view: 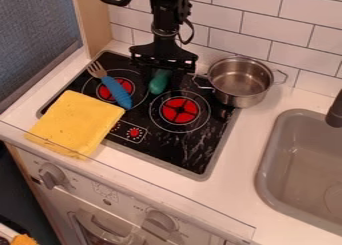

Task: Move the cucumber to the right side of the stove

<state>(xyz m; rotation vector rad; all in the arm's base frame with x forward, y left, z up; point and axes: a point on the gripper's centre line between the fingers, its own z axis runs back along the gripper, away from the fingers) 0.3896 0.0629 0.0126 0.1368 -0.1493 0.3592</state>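
We count one green cucumber (157, 86) at the back of the stove (204, 154), between two red burners (179, 110), right under one gripper (161, 78); its fingers are partly open. We also log one blue-handled fork (116, 91), one yellow cloth (75, 123), one metal pot (240, 84), one sink (294, 164), two front knobs (52, 176), with tiny print nearby.

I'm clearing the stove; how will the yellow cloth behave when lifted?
The yellow cloth looks soft, so it would probably droop. Lying thin and flat over the edge of the stove, it seems light and unlikely to roll.
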